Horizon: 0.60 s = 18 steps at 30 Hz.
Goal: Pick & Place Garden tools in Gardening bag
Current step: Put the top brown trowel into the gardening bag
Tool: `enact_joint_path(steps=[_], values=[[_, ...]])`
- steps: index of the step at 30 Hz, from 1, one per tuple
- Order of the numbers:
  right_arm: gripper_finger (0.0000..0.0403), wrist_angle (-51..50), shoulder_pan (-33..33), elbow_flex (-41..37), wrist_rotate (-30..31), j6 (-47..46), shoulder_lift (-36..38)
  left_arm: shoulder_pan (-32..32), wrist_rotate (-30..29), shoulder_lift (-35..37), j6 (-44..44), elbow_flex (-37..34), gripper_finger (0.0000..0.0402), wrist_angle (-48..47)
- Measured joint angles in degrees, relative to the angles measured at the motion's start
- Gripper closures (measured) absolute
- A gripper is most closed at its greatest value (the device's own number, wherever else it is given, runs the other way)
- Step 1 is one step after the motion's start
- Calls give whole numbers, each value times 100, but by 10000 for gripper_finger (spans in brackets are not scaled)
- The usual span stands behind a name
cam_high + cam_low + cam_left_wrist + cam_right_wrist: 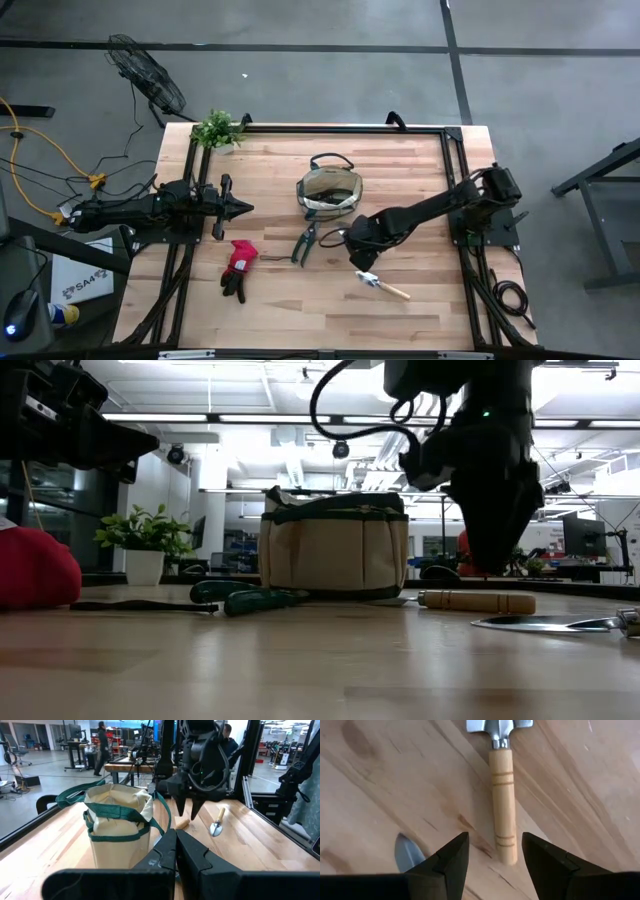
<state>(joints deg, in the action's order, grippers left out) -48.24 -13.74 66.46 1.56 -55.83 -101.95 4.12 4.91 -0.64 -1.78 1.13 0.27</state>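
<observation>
The tan gardening bag (330, 190) stands upright at the table's middle, also in the low view (335, 545). One pair of green-handled shears (303, 243) lies in front of it. The red-and-black glove pair (238, 268) lies to the left. A trowel (383, 285) lies near the front right. A second trowel's wooden handle (502, 795) lies just beyond my right gripper (495, 837), which is open and hovers above the handle's free end (475, 601). My left gripper (240, 207) is shut and empty, left of the bag.
A small potted plant (217, 128) stands at the far left corner. A black frame rail (320, 128) runs along the table's far edge. A silver blade tip (407, 852) lies beside my right fingers. People stand in the room beyond the table.
</observation>
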Motion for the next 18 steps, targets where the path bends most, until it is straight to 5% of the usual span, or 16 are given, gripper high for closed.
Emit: enact_joint_path(steps=[18], values=[[228, -83, -24, -2, 207, 215, -296, 0, 0, 0, 0, 0, 401, 0]])
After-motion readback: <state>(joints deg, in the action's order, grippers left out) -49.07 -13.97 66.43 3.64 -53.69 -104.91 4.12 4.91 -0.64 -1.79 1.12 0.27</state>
